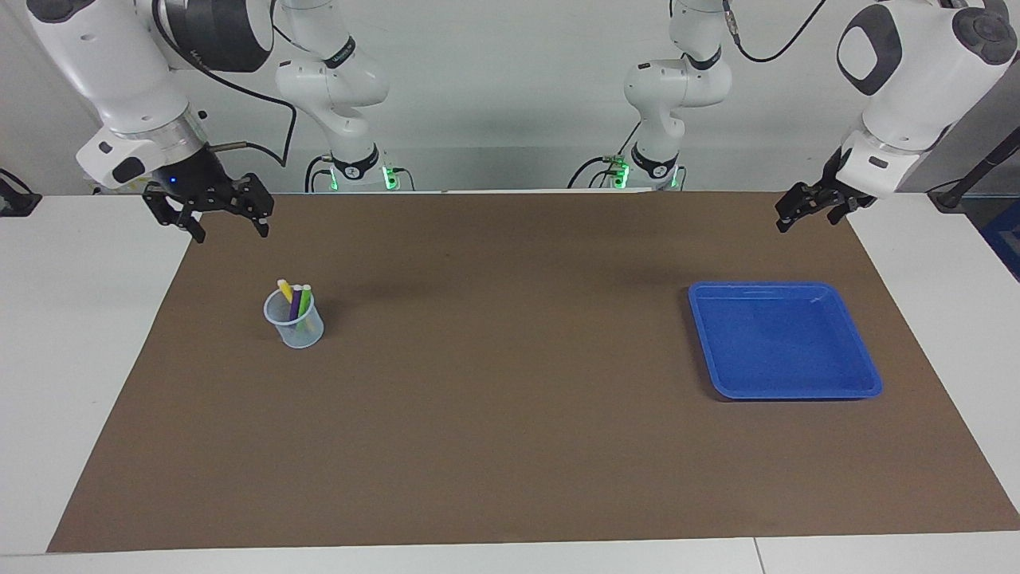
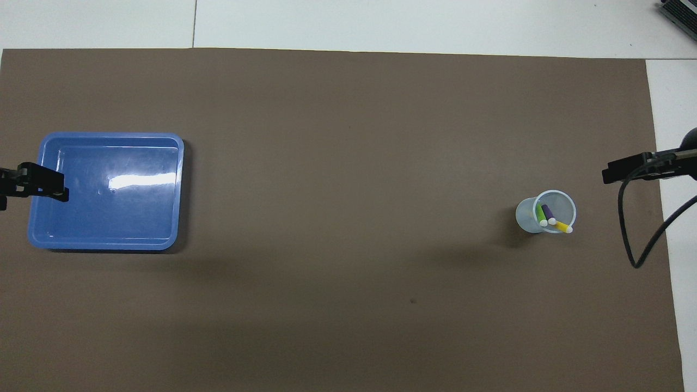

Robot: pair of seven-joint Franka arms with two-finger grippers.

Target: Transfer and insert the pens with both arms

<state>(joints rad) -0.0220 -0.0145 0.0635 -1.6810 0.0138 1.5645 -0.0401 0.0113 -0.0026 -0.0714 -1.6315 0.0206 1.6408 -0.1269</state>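
Pens (image 1: 295,303) stand bunched in a clear cup (image 1: 295,323) at the mat's 9 o'clock in the facing view; right gripper (image 1: 227,227) hangs spread at the cup's 11 o'clock. Left gripper (image 1: 806,214) waits spread near the blue tray (image 1: 865,375). Overhead, pens (image 2: 551,216) lean together (tight cluster), so a careless pinch might snag two or tip the cup (image 2: 525,216).

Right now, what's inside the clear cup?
Three pens stand in the clear cup: yellow pen, purple pen, green pen, pale ends sticking up past the rim. Their lower parts show only dimly through the wall; the cup's bottom is not visible.
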